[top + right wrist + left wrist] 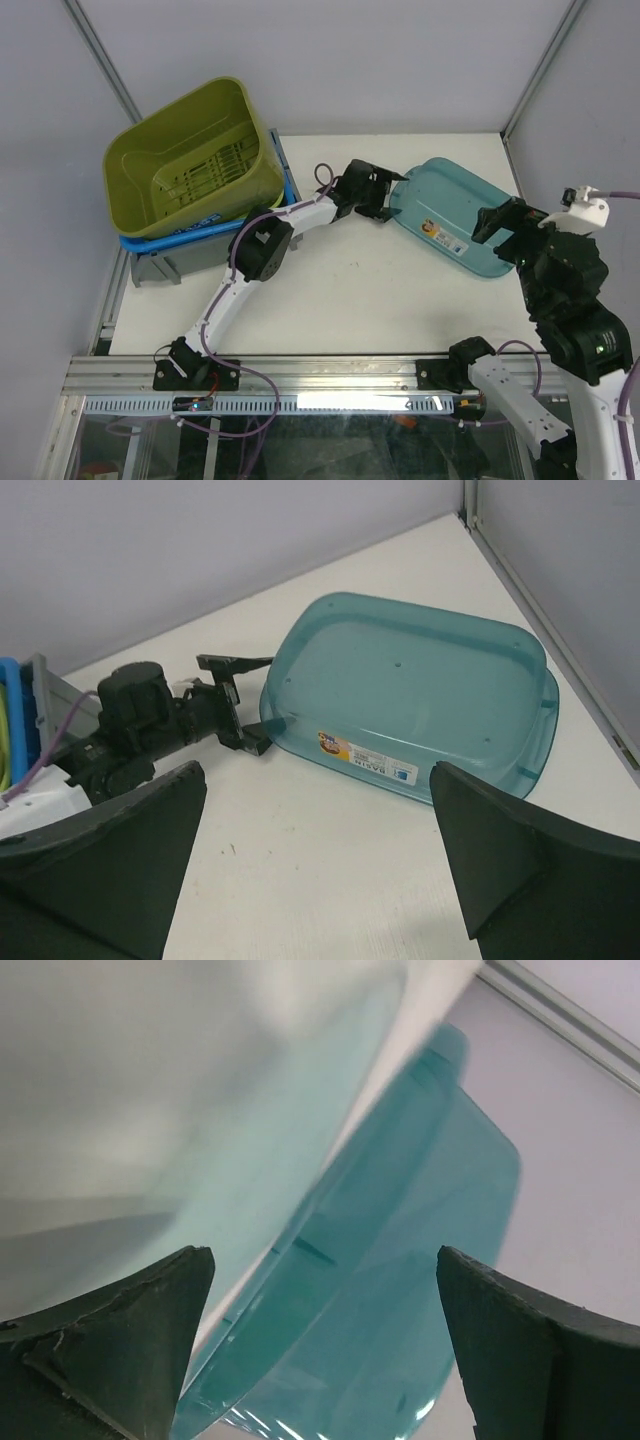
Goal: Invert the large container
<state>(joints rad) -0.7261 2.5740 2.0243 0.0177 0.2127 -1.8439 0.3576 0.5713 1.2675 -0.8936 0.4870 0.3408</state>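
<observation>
While the left end effector (392, 198) gapes at the upturned teal basin's (455, 215) rim, the right end effector (497, 232) hangs open nearby.

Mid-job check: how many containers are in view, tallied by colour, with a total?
Lime-green tub: 1
Blue tub: 1
Dark-grey crate: 1
Teal basin: 1
Total: 4
</observation>
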